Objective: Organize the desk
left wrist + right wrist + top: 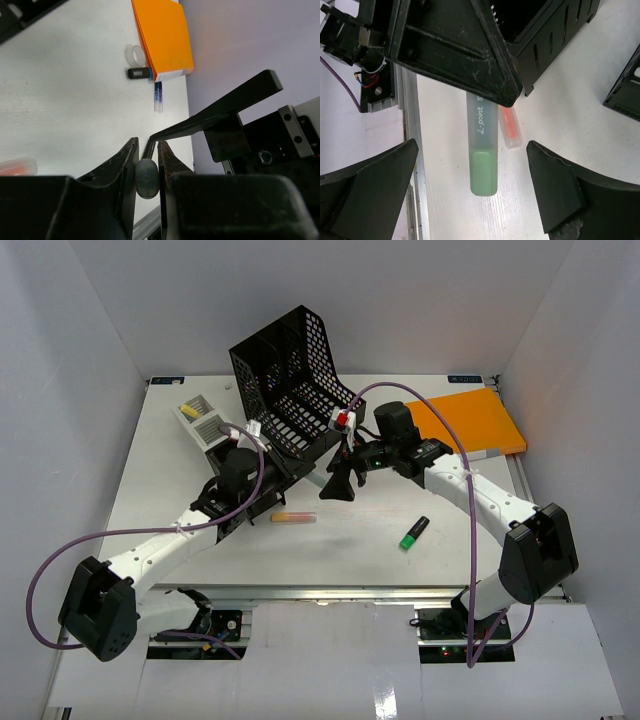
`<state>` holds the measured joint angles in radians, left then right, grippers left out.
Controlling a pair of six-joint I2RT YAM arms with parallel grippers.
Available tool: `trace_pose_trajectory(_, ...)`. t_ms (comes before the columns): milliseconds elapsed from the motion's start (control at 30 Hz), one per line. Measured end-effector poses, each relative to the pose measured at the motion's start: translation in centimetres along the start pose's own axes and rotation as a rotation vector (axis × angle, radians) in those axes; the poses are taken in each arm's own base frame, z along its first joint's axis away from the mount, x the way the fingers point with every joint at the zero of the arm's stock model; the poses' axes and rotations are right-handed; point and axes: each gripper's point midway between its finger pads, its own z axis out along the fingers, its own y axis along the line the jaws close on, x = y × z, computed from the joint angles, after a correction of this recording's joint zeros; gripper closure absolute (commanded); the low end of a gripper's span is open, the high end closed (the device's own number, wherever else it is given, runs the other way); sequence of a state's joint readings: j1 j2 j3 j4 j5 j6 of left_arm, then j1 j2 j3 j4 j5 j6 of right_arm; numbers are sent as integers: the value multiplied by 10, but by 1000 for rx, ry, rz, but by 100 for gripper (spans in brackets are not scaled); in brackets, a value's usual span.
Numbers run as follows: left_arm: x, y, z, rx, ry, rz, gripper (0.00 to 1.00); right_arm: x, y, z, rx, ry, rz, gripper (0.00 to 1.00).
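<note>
Above the white desk (350, 555), a translucent green highlighter (482, 150) hangs between the two arms. My left gripper (300, 470) is shut on one end of it; in the left wrist view that rounded end (146, 177) sits pinched between the jaws (146, 146). My right gripper (338, 486) stands open, its fingers (555, 190) wide on either side of the highlighter's green cap without touching it. An orange highlighter (293, 517) lies on the desk just below the handover spot.
A black mesh file rack (290, 380) stands tilted right behind both grippers. A grey organizer tray (205, 420) is at the back left, an orange folder (465, 423) at the back right. A green-and-black highlighter (414, 533) lies front right.
</note>
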<state>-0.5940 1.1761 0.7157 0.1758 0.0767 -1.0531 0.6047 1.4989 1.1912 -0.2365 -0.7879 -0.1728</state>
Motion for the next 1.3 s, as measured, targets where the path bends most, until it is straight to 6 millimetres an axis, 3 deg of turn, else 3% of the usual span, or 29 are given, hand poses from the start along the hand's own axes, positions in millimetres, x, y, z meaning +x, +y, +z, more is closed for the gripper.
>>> trace_pose_trajectory(100,-18,1,-1,-48,-31,62,100,-2,2,-4,-19,-11,-33,4)
trace_pose_trajectory(133,-36,3,-3,-73,-61,90,100,-4,3,-9,-25,-23,-51,4)
trace_pose_trajectory(233,-116,13,-17,-167,-219,155,100,-12,9,-29,-41,-67,-125,4)
trace_pose_trajectory(300,-179,18,-36,-232,-357,201,100,-19,15,-40,-50,-97,-189,4)
trace_pose_trajectory(367,-229,19,-56,-291,-470,255,100,-22,23,-46,-72,-116,-239,4)
trace_pose_trajectory(467,-282,21,-71,-373,-567,330,100,-15,29,-44,-106,-116,-263,4)
trace_pose_trajectory(567,-327,39,-72,-452,-624,383,100,0,27,-40,-119,-89,-243,4)
trace_pose_trajectory(667,-352,84,-65,-561,-616,388,100,8,24,-37,-123,-71,-231,4)
trace_pose_trajectory(867,-368,167,-39,-715,-529,387,99,16,18,-32,-128,-54,-239,4)
trace_pose_trajectory(933,-368,182,-32,-736,-501,390,98,20,14,-28,-132,-45,-236,4)
trace_pose_trajectory(1067,-370,193,-23,-745,-475,408,95,31,7,-22,-142,-23,-213,3)
trace_pose_trajectory(1167,-374,193,-19,-739,-471,427,82,43,3,-17,-152,3,-196,3)
trace_pose_trajectory(1300,-377,192,-16,-728,-468,443,40,61,2,-6,-165,61,-199,3)
